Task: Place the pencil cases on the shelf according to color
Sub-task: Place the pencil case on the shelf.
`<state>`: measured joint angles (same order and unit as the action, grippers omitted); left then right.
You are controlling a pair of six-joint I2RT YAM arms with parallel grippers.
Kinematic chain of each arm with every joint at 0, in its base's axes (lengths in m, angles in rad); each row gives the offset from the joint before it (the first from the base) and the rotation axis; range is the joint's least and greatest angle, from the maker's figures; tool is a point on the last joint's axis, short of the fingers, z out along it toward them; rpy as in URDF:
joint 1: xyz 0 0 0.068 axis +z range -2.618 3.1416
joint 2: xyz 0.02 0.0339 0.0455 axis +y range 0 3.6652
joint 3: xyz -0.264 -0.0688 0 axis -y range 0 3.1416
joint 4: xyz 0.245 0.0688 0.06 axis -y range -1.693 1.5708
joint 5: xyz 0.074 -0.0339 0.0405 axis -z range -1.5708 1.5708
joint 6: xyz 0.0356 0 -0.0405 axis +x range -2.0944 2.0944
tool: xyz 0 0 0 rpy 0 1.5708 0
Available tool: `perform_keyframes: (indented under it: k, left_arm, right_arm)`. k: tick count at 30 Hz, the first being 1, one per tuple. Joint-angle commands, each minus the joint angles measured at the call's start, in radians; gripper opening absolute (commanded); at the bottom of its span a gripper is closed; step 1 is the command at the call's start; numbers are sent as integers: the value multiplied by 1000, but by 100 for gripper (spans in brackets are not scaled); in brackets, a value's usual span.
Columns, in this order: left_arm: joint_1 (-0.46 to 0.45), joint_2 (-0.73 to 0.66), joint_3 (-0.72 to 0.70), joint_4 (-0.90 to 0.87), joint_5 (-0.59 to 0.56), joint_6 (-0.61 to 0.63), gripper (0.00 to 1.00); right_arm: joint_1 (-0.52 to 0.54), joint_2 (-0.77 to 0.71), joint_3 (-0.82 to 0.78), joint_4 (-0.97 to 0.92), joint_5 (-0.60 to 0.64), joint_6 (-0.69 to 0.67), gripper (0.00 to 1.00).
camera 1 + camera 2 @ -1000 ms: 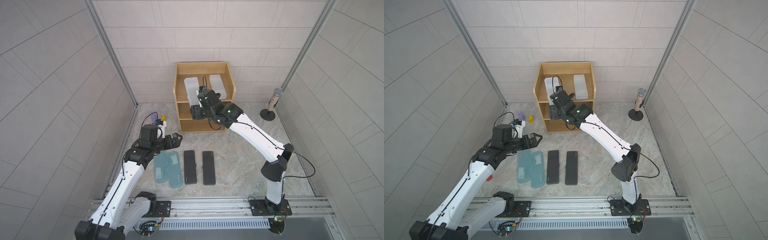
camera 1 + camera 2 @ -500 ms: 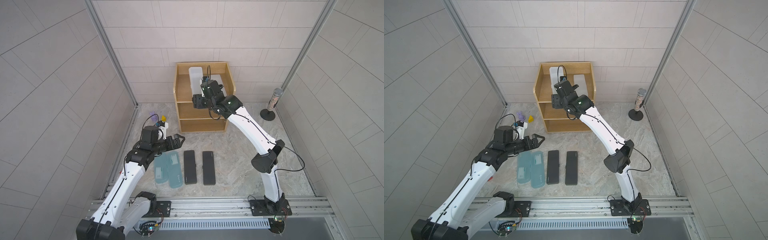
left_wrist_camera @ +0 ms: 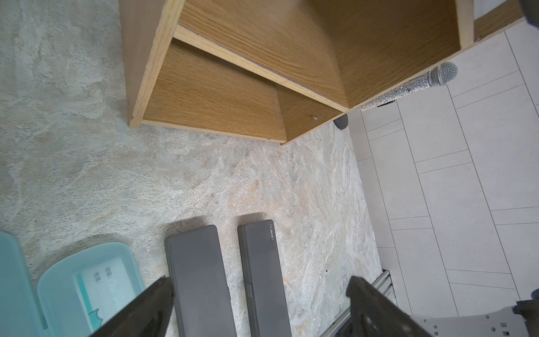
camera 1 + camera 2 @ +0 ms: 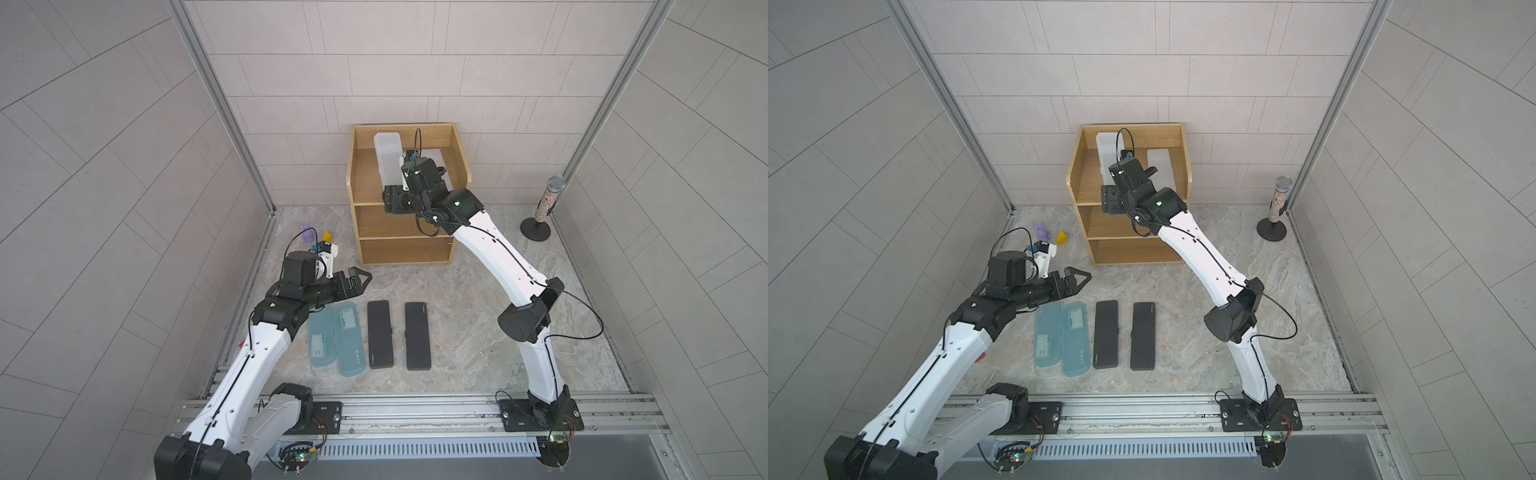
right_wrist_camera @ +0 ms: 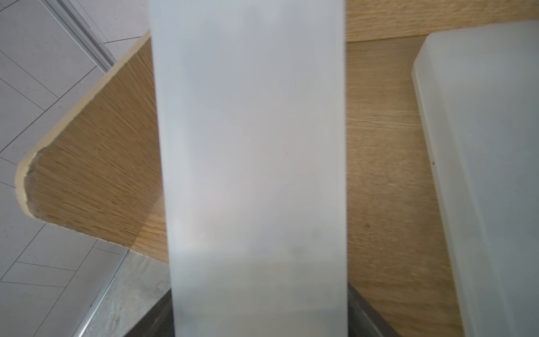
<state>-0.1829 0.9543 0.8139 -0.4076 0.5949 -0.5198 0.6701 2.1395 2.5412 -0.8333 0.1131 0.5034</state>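
Observation:
In both top views my right gripper [image 4: 398,188] reaches into the top tier of the wooden shelf [image 4: 405,249]. It is shut on a frosted white pencil case [image 4: 386,162], one finger on each long edge in the right wrist view [image 5: 253,146]. A second white case [image 4: 1158,166] lies beside it on that tier. On the floor two teal cases [image 4: 320,345] [image 4: 349,338] and two black cases [image 4: 380,334] [image 4: 417,334] lie side by side. My left gripper [image 4: 359,282] hovers open and empty above the far ends of the teal cases.
A glittery microphone on a round stand [image 4: 546,208] is at the right wall. A small purple toy [image 4: 306,235] and a yellow piece [image 4: 328,236] lie left of the shelf. The arms' metal rail [image 4: 415,411] runs along the front edge.
My right arm has carried the white case up and farther back over the shelf's top tier, beside the other white case. The left arm has barely moved.

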Motion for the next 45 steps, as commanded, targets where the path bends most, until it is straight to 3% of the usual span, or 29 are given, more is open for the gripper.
perform_keyframes:
  k: [1, 7, 14, 21, 25, 30, 36, 45]
  left_arm:
    - [6, -3, -4, 13, 14, 10, 100]
    - [19, -26, -4, -2, -13, 31, 100]
    - [18, -8, 2, -31, -34, 43, 100]
    - [19, 7, 5, -62, -92, 61, 100]
    - [18, 16, 8, -74, -95, 71, 100]
    - [17, 30, 8, -76, -95, 73, 100]
    - [18, 36, 8, -77, -105, 76, 100]
    - [18, 31, 10, -95, -149, 90, 99]
  right_arm:
    - [-17, 16, 13, 13, 28, 5, 85]
    - [-17, -14, 14, 80, -1, -18, 93]
    - [-15, -94, -6, 131, -38, -85, 95]
    - [-8, -272, -284, 187, -132, -87, 92]
    - [0, -363, -469, 236, -132, -65, 84]
    - [3, -434, -646, 341, -141, -63, 61]
    - [3, -364, -616, 363, -163, -61, 52]
    - [14, -217, -435, 312, -218, -47, 52]
